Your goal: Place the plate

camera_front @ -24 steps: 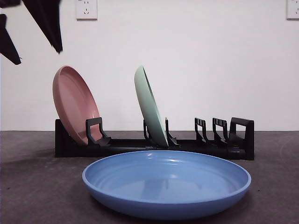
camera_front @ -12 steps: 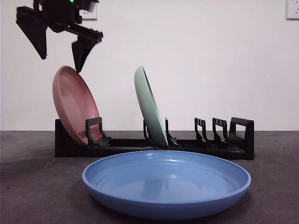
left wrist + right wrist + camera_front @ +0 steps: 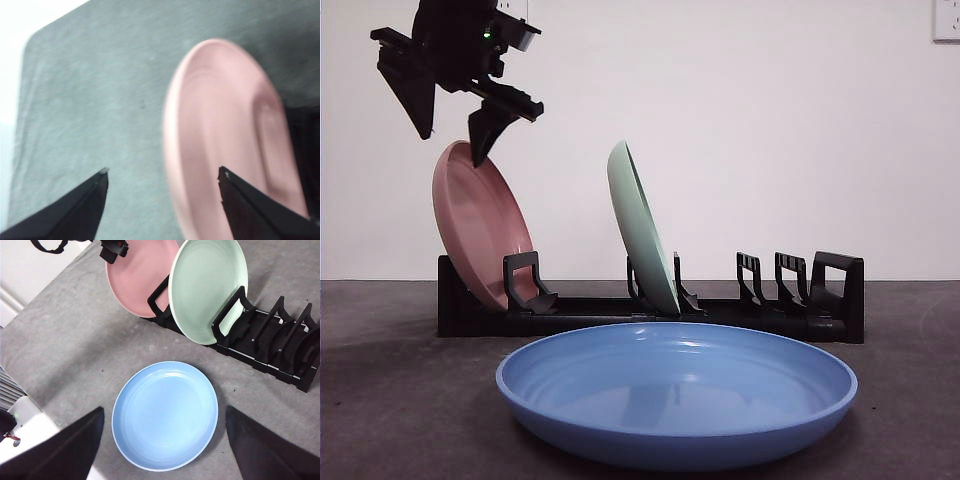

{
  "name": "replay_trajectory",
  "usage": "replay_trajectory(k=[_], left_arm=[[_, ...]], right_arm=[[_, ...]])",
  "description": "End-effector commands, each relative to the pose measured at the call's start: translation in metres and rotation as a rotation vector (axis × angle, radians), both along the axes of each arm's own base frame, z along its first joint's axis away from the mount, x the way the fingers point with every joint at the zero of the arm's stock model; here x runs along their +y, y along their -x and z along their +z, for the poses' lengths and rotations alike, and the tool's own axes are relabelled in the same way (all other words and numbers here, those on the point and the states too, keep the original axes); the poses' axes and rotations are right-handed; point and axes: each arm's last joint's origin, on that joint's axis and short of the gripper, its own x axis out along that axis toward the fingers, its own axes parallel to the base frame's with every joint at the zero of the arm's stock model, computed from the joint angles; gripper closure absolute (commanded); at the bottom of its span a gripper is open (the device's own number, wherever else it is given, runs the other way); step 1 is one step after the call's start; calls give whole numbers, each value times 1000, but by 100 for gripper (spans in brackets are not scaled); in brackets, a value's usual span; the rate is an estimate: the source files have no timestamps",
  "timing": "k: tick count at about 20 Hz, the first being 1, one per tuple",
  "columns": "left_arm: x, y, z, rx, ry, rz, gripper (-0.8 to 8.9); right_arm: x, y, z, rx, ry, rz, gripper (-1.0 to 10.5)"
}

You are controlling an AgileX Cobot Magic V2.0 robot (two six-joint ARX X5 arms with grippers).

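Straddling the pink plate's [image 3: 478, 228] top rim, the left claw [image 3: 453, 135], jaws apart, should descend squarely before closing; right claw [image 3: 162, 427] waits, apart.

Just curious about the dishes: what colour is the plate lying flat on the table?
Light blue; the plate shows best in the right wrist view.

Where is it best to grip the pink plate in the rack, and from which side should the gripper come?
Probably its top rim, from above. The pink plate stands tilted on edge in the rack, so only its upper edge is free. The left gripper, jaws open, hangs just over that rim and could straddle it.
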Motion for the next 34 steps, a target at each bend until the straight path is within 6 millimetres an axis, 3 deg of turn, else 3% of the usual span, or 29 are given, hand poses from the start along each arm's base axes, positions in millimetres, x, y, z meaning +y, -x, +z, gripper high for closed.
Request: replay_trajectory(k=[1, 12, 14, 19, 26, 29, 34], left_arm=[[-4, -4, 0, -1, -10, -5, 571], [-6, -3, 0, 6, -12, -11, 734], [-8, -2, 0, 5, -12, -16, 809], [-12, -3, 4, -23, -10, -34, 809], [-16, 8, 50, -74, -65, -50, 809], [-10, 24, 76, -96, -59, -47, 809], [2, 55, 103, -126, -29, -53, 809]], right_arm=[[0, 0, 4, -18, -2, 5, 563], [0, 0, 4, -18, -2, 6, 563], [0, 0, 4, -18, -2, 6, 563], [0, 0, 4, -18, -6, 10, 563], [0, 0, 5, -20, -7, 12, 563], [0, 0, 5, -20, -8, 12, 563], [0, 0, 5, -21, -7, 13, 563]])
